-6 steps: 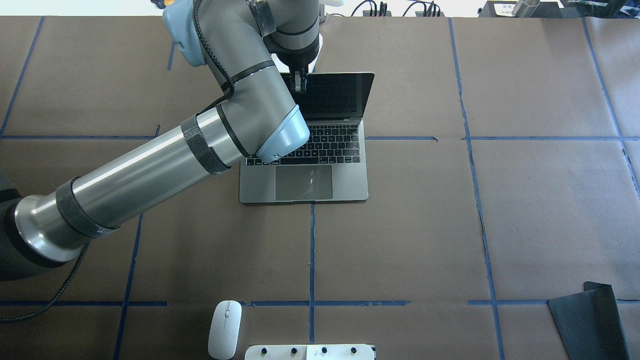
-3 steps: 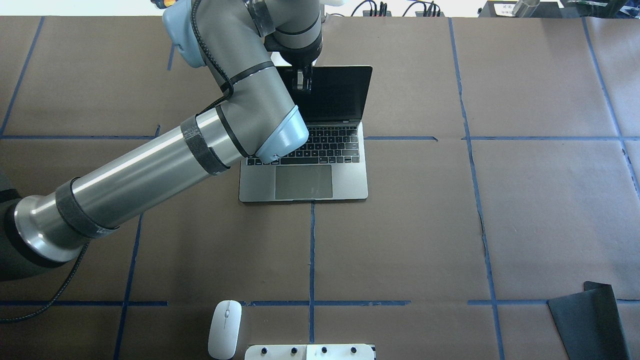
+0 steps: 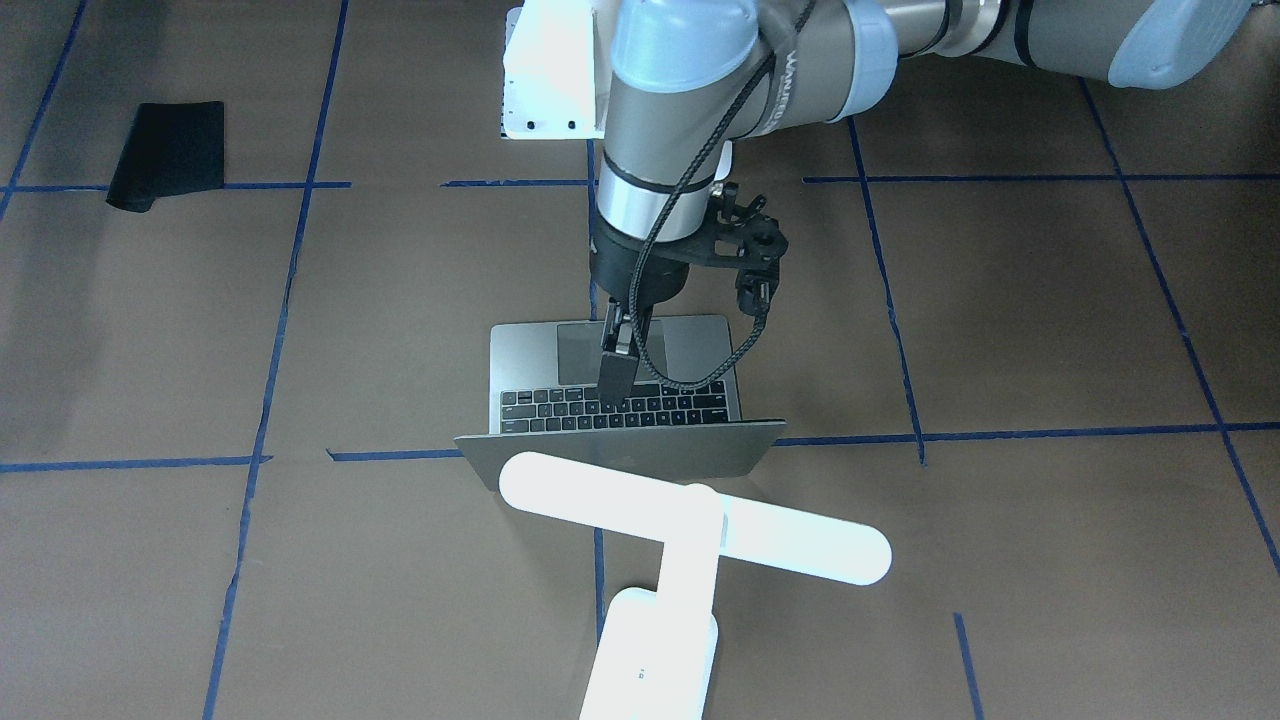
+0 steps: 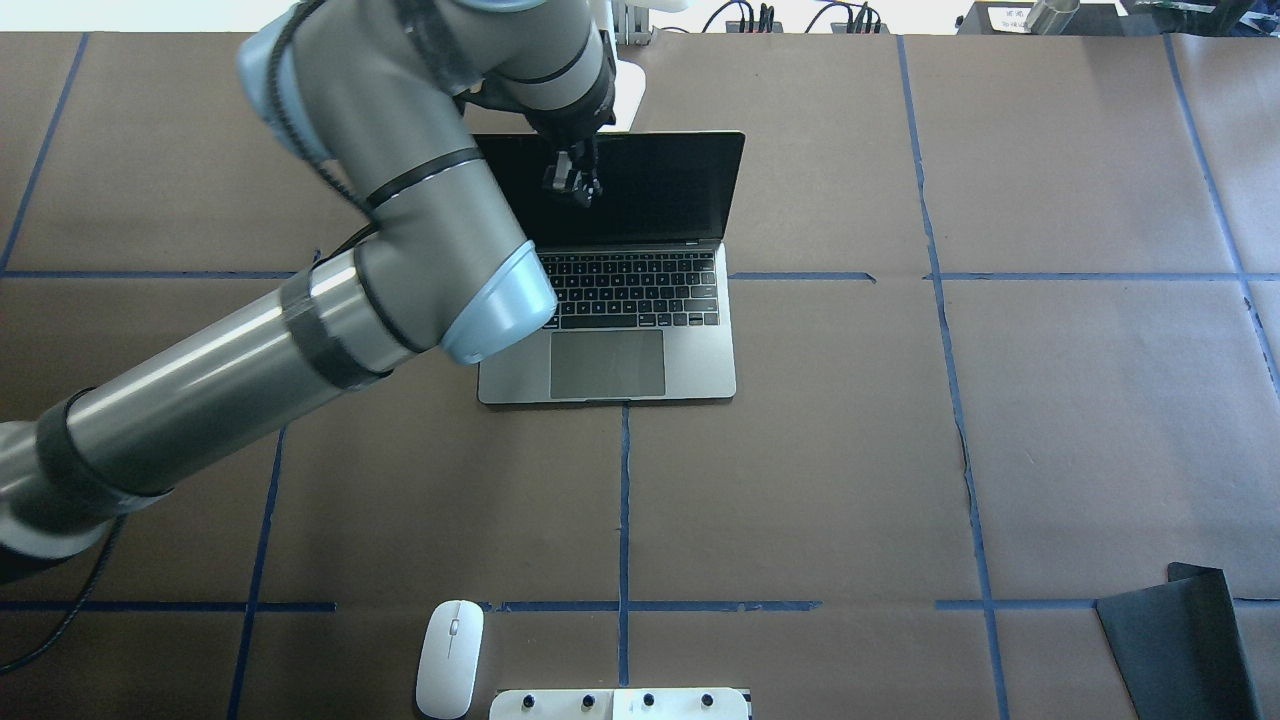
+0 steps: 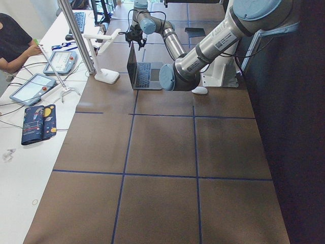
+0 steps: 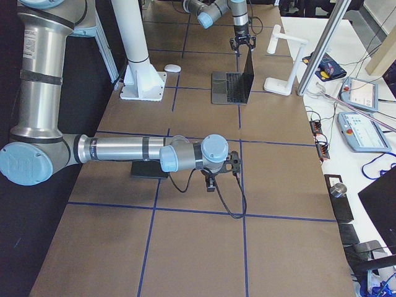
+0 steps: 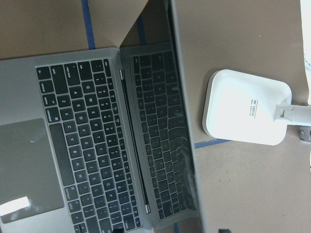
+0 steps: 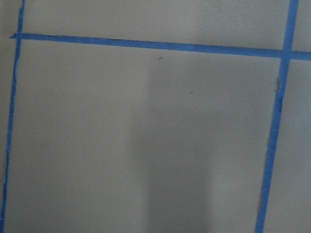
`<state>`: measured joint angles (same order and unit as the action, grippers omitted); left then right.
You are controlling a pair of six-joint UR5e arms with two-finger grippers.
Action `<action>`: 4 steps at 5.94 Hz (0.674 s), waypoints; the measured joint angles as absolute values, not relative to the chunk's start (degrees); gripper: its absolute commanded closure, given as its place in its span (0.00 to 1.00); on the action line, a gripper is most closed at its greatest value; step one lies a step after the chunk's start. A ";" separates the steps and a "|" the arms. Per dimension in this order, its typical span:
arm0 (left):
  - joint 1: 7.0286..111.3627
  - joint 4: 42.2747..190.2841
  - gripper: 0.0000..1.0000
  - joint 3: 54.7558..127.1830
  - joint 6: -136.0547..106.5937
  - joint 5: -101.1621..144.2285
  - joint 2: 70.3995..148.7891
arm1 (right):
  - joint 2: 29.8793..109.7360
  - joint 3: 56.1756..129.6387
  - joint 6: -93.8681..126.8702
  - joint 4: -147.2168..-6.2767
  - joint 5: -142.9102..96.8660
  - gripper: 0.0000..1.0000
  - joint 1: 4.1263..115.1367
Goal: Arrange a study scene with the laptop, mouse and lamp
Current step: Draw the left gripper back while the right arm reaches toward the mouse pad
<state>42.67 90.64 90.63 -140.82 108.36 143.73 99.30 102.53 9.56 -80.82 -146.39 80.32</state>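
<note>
The space-grey laptop [image 4: 640,365] stands open at the table's middle, screen dark; it also shows in the front view [image 3: 560,345] and the left wrist view [image 7: 29,97]. My left gripper [image 4: 572,188] hangs just above its lid and screen, open and empty, also seen from the front [image 3: 617,385]. The white T-shaped lamp [image 3: 690,525] stands just behind the lid, its base [image 7: 245,107] close to the lid's back. The white mouse [image 4: 450,657] lies at the near edge by the pedestal. My right gripper [image 6: 210,182] hovers low over bare paper; I cannot tell its state.
A black mat [image 4: 1180,640] lies at the near right corner, next to my right arm [image 6: 124,151]. The white bolted pedestal [image 4: 620,703] sits at the near edge. Brown paper with blue tape lines covers the table. Operators' gear lines the far side.
The laptop lid swung further open. My left gripper then came off the lid's top edge and rose a little, and the arm's elbow swung left.
</note>
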 measured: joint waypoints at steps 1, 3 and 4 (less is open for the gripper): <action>42.23 90.57 0.21 97.28 -138.41 108.45 138.65 | 100.73 104.37 17.62 -75.29 -145.47 0.01 76.69; 38.57 90.50 0.00 110.33 -127.55 108.35 127.36 | 108.18 105.47 42.47 -53.68 -137.80 0.04 64.92; 37.04 90.54 0.00 114.64 -121.07 108.06 122.88 | 113.30 105.56 52.08 -43.42 -133.85 0.04 59.39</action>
<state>37.04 90.54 114.64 -121.07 108.06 122.88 113.30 105.56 52.08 -43.42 -133.85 59.39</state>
